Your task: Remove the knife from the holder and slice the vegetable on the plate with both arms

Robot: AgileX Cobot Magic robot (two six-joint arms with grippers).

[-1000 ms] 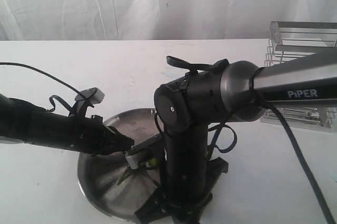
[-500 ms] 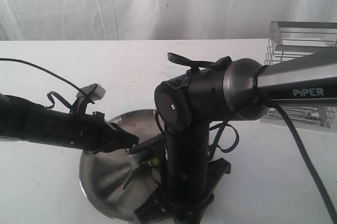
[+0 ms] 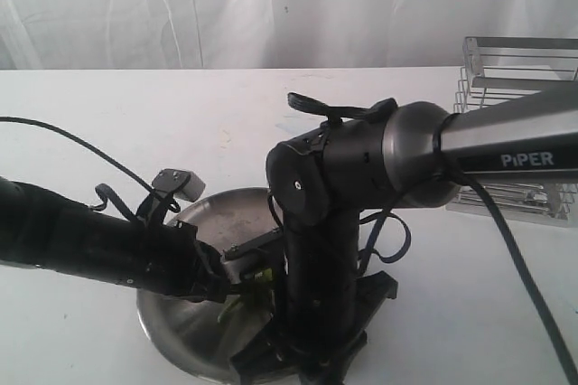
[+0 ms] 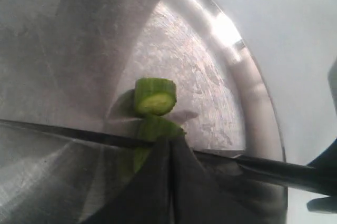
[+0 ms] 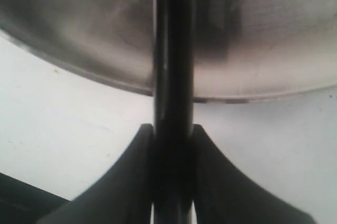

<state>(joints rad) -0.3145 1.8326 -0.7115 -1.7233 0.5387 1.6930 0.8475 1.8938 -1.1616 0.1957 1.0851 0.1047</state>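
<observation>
On the plate (image 3: pixel 181 331), near its middle, lay the vegetable (image 4: pixel 152 129), and my left claw (image 4: pixel 169 150) sat right over it. Its two fingers were almost closed, with only a slight gap between them, their tips lying over the near end of the green body. I could not tell how hard they bore on it.

The knife (image 4: pixel 79 134) ran across the plate just past those tips, its blade lying over the vegetable. Beyond the blade, on the side away from the left claw, one short cut piece (image 4: pixel 154 97) stood apart from the rest, its pale cut face showing, resting on the plate's scuffed floor.

My right claw (image 5: pixel 172 129) was clamped on the knife, one finger against each side of the dark bar, and hung just outside the plate's rim. Well off from the plate stood the holder (image 3: pixel 519 69).
</observation>
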